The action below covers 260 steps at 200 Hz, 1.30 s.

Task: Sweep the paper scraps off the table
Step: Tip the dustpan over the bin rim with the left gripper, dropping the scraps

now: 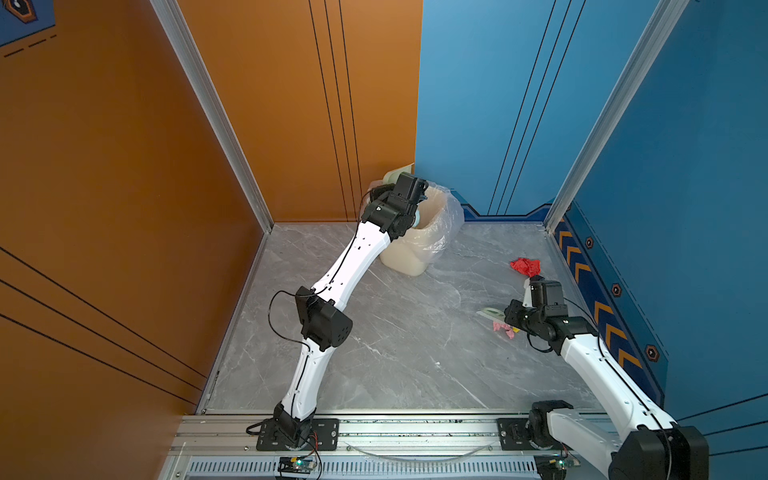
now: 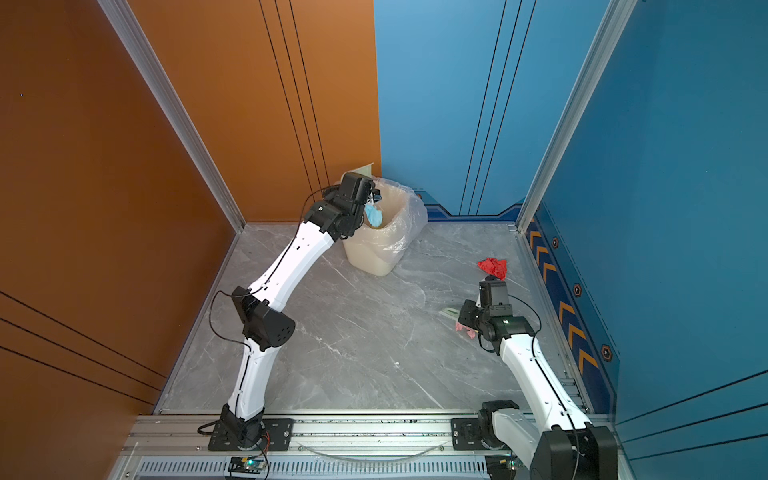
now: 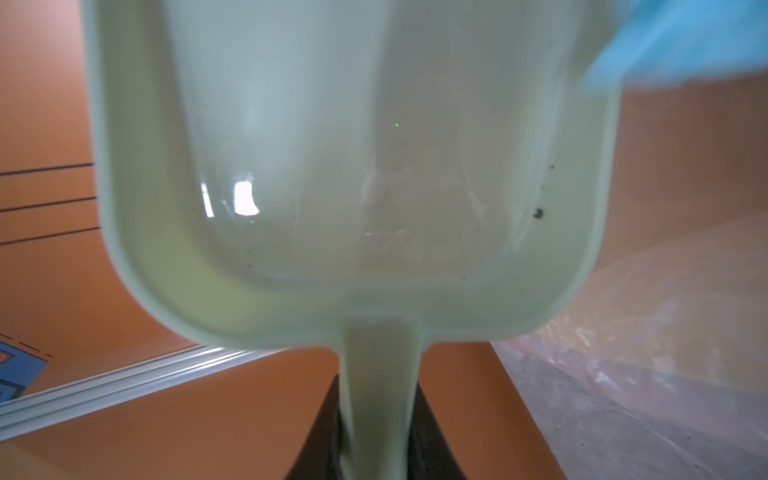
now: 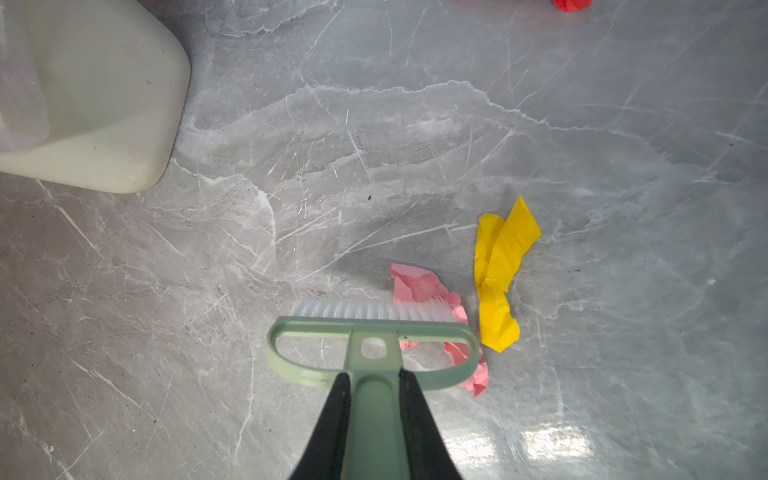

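My left gripper (image 3: 380, 399) is shut on the handle of the pale green dustpan (image 3: 353, 166), which is held tipped above the cream bin (image 2: 374, 253). A light blue paper scrap (image 2: 374, 216) sits at the pan's edge over the bin's mouth. My right gripper (image 4: 372, 382) is shut on the green brush (image 4: 374, 328). Its white bristles hover above the table (image 1: 395, 340), over a pink scrap (image 4: 419, 284). A yellow scrap (image 4: 498, 266) lies just beside the pink one. A red scrap (image 1: 525, 266) lies farther back, near the right rail.
The bin, lined with clear plastic (image 1: 449, 216), stands at the back by the corner where the orange and blue walls meet. Aluminium rails (image 1: 557, 266) edge the table on its left and right. Both arm bases sit on the front rail (image 1: 415, 428).
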### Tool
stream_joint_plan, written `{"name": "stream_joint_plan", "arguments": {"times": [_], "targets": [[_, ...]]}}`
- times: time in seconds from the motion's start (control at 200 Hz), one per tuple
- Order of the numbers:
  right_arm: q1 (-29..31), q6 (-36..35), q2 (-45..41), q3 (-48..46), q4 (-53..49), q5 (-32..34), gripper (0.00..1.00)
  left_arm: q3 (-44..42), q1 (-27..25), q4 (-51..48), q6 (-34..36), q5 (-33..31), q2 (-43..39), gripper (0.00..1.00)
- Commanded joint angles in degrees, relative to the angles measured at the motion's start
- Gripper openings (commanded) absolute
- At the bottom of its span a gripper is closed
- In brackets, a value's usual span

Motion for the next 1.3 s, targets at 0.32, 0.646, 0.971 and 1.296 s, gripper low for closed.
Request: {"name": "stream_joint_plan", "arguments": {"times": [0.32,0.646,0.971,1.296], "targets": [[-0.63,-1.42,-2.19,-0.95,0.55,-0.97,0.0,-0.25,0.56,9.62,7.5,-2.17,0.01,0.0],[-0.8,-3.94,-4.03,1.47,-1.83,-0.81,0.0,1.46,1.8,9.45,1.32,0.38,-1.29,0.0],[-0.85,-5.98,-5.88,5.57,-7.1,2.17,0.0,-2.45,1.43,2.74,-15.34,10.36,-7.86,0.0],[-0.89,-6.14,-7.03,7.42,-10.12,4.31,0.0,-10.97,-0.48,0.74,-27.05,20.78,-15.27,0.0]]}}
